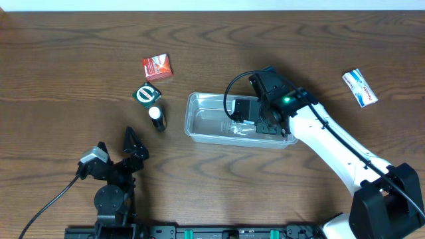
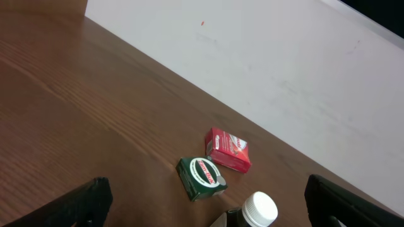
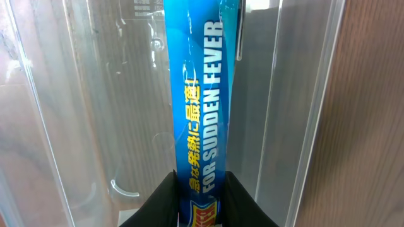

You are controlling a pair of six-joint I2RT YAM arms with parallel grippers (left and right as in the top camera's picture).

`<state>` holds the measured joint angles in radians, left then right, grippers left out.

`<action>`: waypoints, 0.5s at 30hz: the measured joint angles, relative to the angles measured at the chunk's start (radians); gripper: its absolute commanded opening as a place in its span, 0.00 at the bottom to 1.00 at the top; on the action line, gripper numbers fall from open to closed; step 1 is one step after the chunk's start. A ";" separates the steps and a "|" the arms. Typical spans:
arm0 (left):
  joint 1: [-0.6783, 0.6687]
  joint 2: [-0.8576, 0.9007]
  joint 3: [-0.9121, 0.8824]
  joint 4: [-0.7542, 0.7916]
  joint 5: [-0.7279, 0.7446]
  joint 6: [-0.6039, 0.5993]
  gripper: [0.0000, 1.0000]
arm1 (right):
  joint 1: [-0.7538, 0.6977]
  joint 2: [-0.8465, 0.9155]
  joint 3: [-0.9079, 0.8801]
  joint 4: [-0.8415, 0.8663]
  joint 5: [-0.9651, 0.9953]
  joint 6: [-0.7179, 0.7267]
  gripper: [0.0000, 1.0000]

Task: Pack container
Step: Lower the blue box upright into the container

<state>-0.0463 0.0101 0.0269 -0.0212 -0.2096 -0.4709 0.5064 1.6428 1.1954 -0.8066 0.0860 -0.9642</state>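
Note:
The clear plastic container [image 1: 206,123] sits at the table's centre. My right gripper [image 1: 255,123] reaches down into its right half, shut on a blue box [image 3: 199,113] printed "FOR SUDDEN FEVER", held inside the container [image 3: 76,113]. My left gripper [image 1: 129,149] is open and empty, raised at the front left. Ahead of it are a dark bottle with a white cap [image 1: 157,117], a green box [image 1: 147,94] and a red box [image 1: 157,67]. These also show in the left wrist view: the bottle [image 2: 257,209], the green box [image 2: 201,178] and the red box [image 2: 228,150].
A white and blue box [image 1: 360,87] lies at the far right of the table. A black cable [image 1: 234,89] loops over the container from the right arm. A pale wall [image 2: 284,63] rises beyond the table's far edge.

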 measured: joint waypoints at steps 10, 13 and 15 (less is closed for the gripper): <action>0.000 0.000 0.000 0.000 0.000 0.000 0.98 | 0.051 -0.060 0.000 0.000 -0.006 0.036 0.55; 0.000 0.000 0.000 0.000 0.000 0.000 0.98 | 0.058 -0.130 0.000 0.000 -0.031 0.045 0.57; 0.000 0.000 0.000 0.000 0.000 0.000 0.98 | 0.058 -0.169 0.000 -0.001 -0.050 0.050 0.57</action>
<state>-0.0463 0.0101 0.0269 -0.0212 -0.2092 -0.4709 0.5644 1.4734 1.1957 -0.8074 0.0357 -0.9146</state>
